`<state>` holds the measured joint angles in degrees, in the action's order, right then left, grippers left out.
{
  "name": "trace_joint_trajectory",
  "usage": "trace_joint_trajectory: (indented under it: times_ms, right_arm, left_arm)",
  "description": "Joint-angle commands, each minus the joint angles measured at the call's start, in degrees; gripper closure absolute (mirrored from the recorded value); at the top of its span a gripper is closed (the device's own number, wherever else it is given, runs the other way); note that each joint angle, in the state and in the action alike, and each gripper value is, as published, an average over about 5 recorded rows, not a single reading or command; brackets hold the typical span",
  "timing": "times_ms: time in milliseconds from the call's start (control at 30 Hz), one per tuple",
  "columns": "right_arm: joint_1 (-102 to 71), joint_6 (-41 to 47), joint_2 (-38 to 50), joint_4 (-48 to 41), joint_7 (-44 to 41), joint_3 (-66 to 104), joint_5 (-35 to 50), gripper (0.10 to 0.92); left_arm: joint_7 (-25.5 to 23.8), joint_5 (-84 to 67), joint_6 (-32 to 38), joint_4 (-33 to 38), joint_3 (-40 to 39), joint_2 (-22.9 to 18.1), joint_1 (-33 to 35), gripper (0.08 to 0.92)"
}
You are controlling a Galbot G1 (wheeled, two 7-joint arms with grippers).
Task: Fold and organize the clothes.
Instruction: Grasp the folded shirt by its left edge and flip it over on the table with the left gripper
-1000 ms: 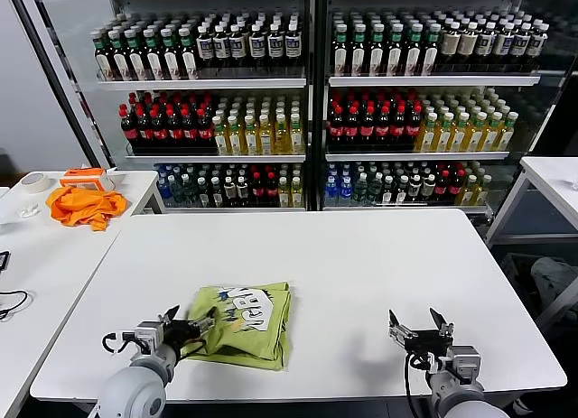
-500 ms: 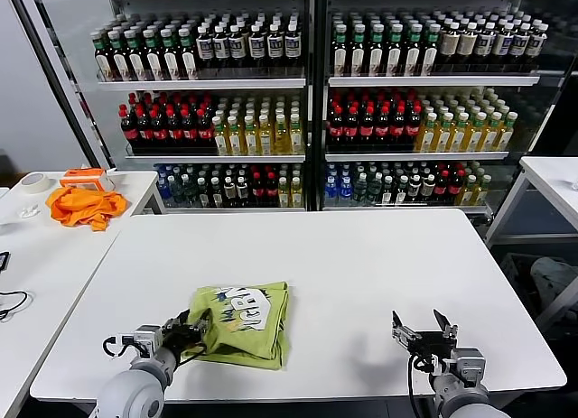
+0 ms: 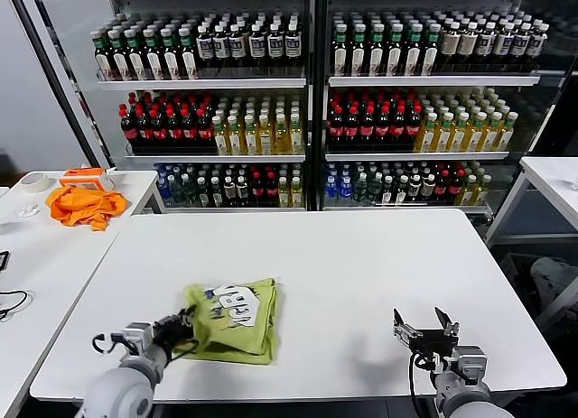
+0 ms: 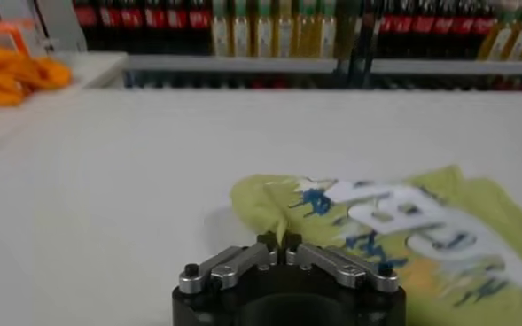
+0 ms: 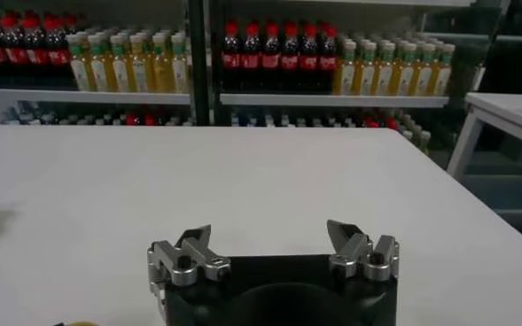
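Left end effector (image 3: 183,332) is closed tight on the near left edge of the shirt (image 3: 233,319), its fingertips (image 4: 278,244) pinched together into the bunched hem in the left wrist view. That shirt, light yellow-green with a white and blue print facing up, lies folded into a rough rectangle on the white desk (image 3: 361,274), toward the robot's left and close to the front edge. Well apart on the same desk, the right end effector (image 3: 426,329) sits idle near the front right, jaws spread wide and holding nothing. An orange cloth (image 3: 86,206) rests on a side desk far to the left, before shelves of bottles (image 3: 307,102).

The grip looks thin, taking only a small fold of soft fabric. A quick pull could slip it free, or drag and undo the stacked layers, spoiling the fold or sliding the bundle off the front edge.
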<state>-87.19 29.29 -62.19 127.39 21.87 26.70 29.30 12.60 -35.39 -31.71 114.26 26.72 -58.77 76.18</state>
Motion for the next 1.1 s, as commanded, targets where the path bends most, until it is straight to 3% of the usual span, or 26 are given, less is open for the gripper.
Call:
trace_joint_trajectory:
  times_ms: [33,167,233,300,500,600,700,1100]
  right_arm:
    - [1.29,0.08,-0.09,-0.64,-0.01,-1.46,0.02,0.203]
    - [2.19,0.01,-0.5,-1.22,-0.07,-2.56,0.0,0.203]
    - [2.29,-0.04,-0.68,-1.31,-0.1,-3.03,-0.03,0.203]
    - [2.11,-0.08,-0.62,-1.28,-0.11,-3.28,-0.07,0.203]
    - [1.6,0.14,0.35,-1.08,0.18,-2.83,-0.12,0.203]
    - [1.38,0.36,0.88,-0.88,0.38,-2.41,-0.09,0.203]
    - [1.25,0.43,0.91,-0.93,0.45,-2.22,-0.17,0.203]
    - [2.62,0.74,-0.91,-1.3,0.74,-3.91,-1.47,0.203]
  left_arm:
    - [-0.27,-4.41,-1.5,7.27,15.82,16.09,0.56,0.903]
    - [-0.98,-4.66,-1.58,3.91,23.77,24.36,3.69,0.903]
    - [-0.94,-4.36,-1.59,3.51,24.45,25.26,4.73,0.903]
    - [-0.04,-3.51,-1.57,5.36,20.27,22.68,4.55,0.903]
    - [0.54,8.76,-1.49,10.84,-6.56,3.02,1.45,0.903]
    - [-1.28,13.94,-1.44,9.38,-13.64,-3.31,0.44,0.903]
    - [-2.13,15.03,-1.42,8.22,-14.81,-4.64,-1.97,0.903]
    - [-1.72,15.48,-1.43,7.56,-9.6,0.67,-7.12,0.903]
